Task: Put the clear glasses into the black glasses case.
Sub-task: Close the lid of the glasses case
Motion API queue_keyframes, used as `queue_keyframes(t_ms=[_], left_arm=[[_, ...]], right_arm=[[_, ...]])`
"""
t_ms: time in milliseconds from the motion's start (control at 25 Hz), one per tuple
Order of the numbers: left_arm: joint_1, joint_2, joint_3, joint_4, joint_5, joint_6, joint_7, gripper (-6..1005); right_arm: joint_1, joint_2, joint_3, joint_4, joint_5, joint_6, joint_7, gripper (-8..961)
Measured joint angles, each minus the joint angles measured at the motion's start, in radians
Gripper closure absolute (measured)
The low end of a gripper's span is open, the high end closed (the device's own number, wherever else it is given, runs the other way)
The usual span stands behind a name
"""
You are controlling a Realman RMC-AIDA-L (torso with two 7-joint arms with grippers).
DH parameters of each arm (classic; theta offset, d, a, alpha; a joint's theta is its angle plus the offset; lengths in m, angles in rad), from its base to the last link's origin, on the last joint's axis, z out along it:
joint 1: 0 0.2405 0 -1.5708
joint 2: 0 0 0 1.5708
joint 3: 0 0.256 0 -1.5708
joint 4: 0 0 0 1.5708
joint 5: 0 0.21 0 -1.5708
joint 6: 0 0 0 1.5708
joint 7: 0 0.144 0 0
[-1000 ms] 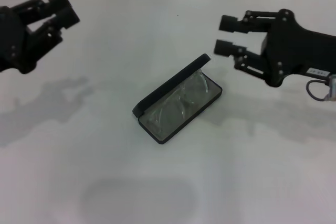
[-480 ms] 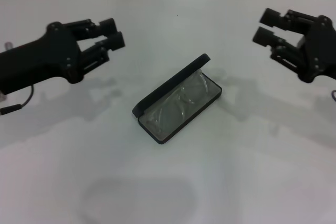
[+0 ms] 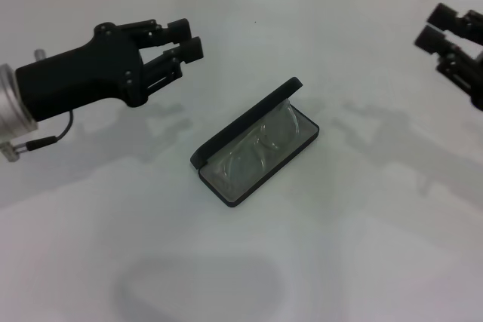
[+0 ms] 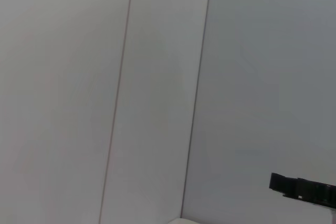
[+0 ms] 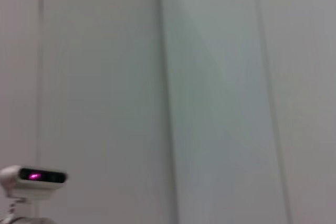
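Between the two raised hands, on the white table (image 3: 355,262), the black glasses case (image 3: 255,145) lies with its lid up and the clear glasses (image 3: 253,150) resting inside it. Well apart to one side, the left hand (image 3: 193,38) hangs with fingers slightly parted, holding nothing. Opposite it, the right hand (image 3: 432,26) is likewise parted and empty.
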Motion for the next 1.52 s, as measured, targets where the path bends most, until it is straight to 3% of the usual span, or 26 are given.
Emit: queue_keyframes(t_ms=[160,400,520,760,960,1520], left_arm=[[-0.031,-0.003,0.003,-0.054,-0.003,-0.039,0.013,713],[-0.118,-0.003,0.004,-0.201,-0.006,-0.167,0.048,739],[-0.134,-0.004,0.009,-0.244,-0.006,-0.186,0.091,751],[-0.127,-0.007,0.012,-0.274,-0.012,-0.194,0.121,776],[-0.137,-0.008,0.012,-0.328,-0.012,-0.216,0.131,926],[-0.195,-0.015,0.014,-0.451,-0.015,-0.344,0.186,930]], right_arm=[[-0.001,-0.001,0.064,0.052,0.001,0.008,0.000,604],[0.004,-0.002,0.094,0.100,-0.007,0.009,-0.001,729],[0.006,0.000,0.089,0.109,-0.016,0.015,-0.001,928],[0.010,0.001,0.088,0.134,-0.017,0.022,-0.001,942],[0.015,0.000,0.087,0.138,-0.018,0.030,-0.001,954],[0.035,0.003,0.076,0.158,-0.028,0.032,-0.001,953]])
